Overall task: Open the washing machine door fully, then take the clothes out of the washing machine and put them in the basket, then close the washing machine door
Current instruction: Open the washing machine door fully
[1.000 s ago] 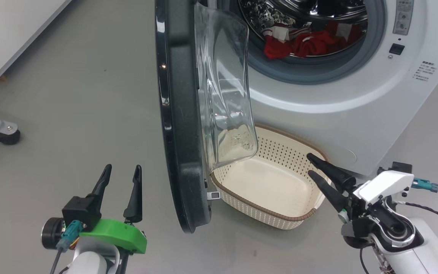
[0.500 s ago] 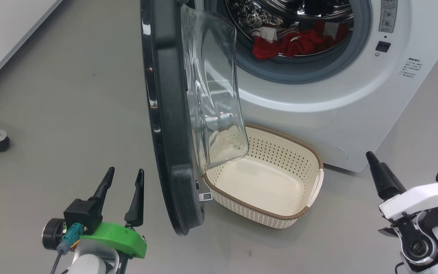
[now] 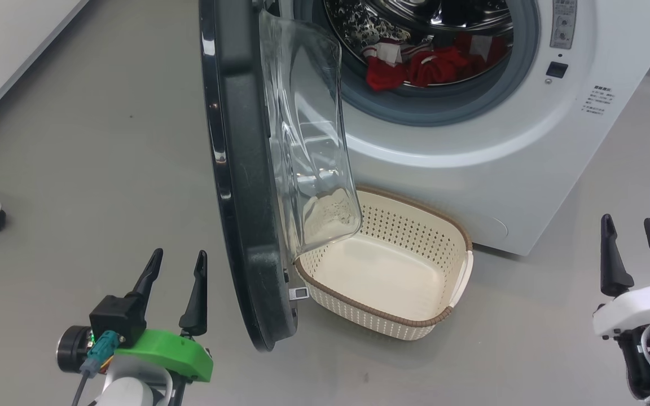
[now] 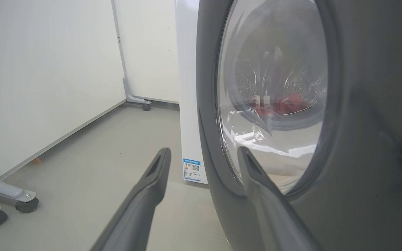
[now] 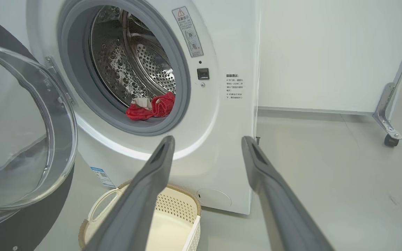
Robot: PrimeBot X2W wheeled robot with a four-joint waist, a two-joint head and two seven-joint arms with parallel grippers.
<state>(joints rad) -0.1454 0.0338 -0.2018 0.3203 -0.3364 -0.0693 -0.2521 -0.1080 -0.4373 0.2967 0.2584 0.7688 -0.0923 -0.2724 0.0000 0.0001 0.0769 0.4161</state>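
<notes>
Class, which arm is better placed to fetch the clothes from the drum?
Right. The right gripper has an open line to the clothes; the washing machine door stands between them and the left gripper.

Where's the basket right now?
In the head view the basket sits empty on the floor at centre, in front of the washing machine, its left end under the open washing machine door.

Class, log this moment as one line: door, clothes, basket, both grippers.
door: open | clothes: in drum | basket: empty | left gripper: open, empty | right gripper: open, empty
</notes>
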